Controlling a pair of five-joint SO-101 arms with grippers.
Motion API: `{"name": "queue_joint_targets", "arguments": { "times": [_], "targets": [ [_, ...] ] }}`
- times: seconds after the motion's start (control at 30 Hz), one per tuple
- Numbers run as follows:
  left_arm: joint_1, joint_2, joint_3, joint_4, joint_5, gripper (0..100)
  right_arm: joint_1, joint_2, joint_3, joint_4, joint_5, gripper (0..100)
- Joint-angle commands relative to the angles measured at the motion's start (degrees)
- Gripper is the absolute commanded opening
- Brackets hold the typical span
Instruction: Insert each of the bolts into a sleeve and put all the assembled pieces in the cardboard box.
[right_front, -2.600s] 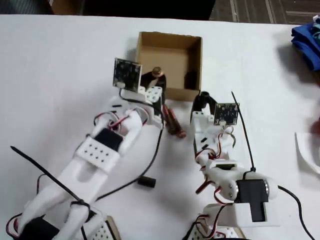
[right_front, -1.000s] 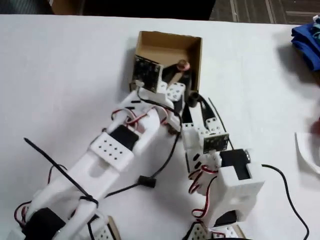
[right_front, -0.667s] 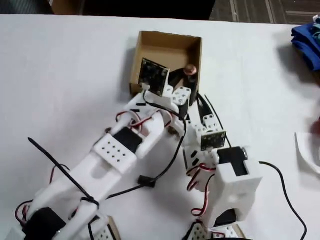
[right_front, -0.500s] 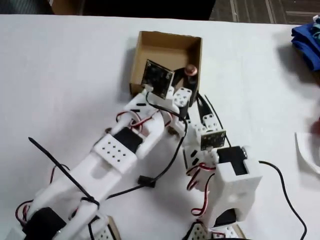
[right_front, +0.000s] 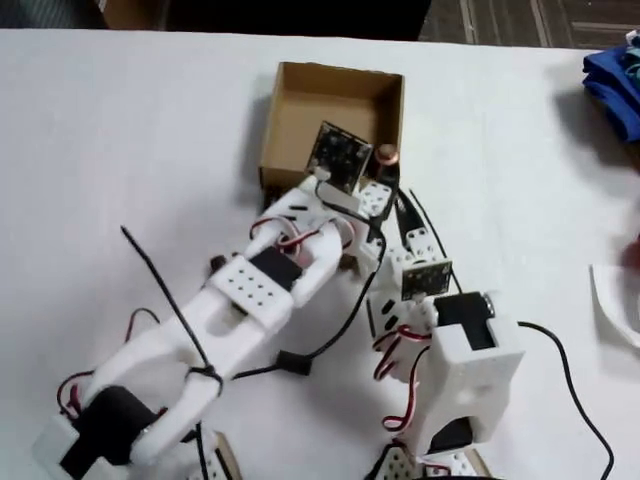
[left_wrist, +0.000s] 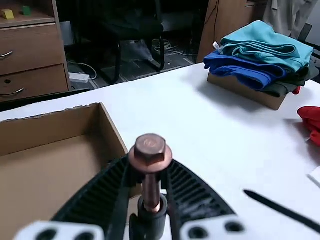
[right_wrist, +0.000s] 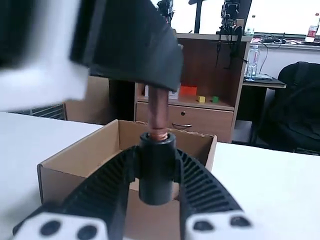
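My left gripper (left_wrist: 150, 176) is shut on the shank of a copper bolt (left_wrist: 150, 150), which stands head up. The shank's lower end sits in the top of a black sleeve (right_wrist: 157, 167), and my right gripper (right_wrist: 157, 176) is shut on that sleeve from below. In the high view the bolt (right_front: 386, 155) and left gripper (right_front: 380, 175) hang at the front right corner of the cardboard box (right_front: 300, 78), with the right gripper (right_front: 398, 212) just under and in front of them. The open box (left_wrist: 55, 125) lies beside the bolt and behind the sleeve (right_wrist: 80, 165).
A brown piece (right_front: 346, 262) shows under the left arm on the table. Folded blue and teal clothes (right_front: 612, 85) lie at the far right on a box (left_wrist: 250, 87). A white object (right_front: 612, 300) sits at the right edge. Another black sleeve lies under a cable between the arms.
The left arm has carried the bolt rightwards along the box's front to its right corner. The right gripper with the sleeve has come up under it, and the bolt now meets the sleeve.
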Motion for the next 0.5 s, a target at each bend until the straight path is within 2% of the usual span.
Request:
{"name": "queue_joint_targets", "arguments": {
  "times": [0.0, 0.1, 0.33, 0.47],
  "targets": [
    [0.53, 0.09, -5.23, -0.79, -0.18, 2, -0.66, -0.13, -1.23, -0.57, -0.26, 2.1],
    [0.53, 0.18, -4.88, -0.62, -0.18, 2, -0.48, -0.31, -1.23, -0.57, -0.26, 2.1],
    [0.09, 0.0, -6.37, 10.81, -0.26, 2, -0.57, -0.31, -1.23, -0.57, -0.26, 2.1],
    [0.09, 0.0, -6.99, 11.69, -0.26, 3, -0.57, -0.31, -1.23, -0.57, -0.26, 2.1]
  ]
}}
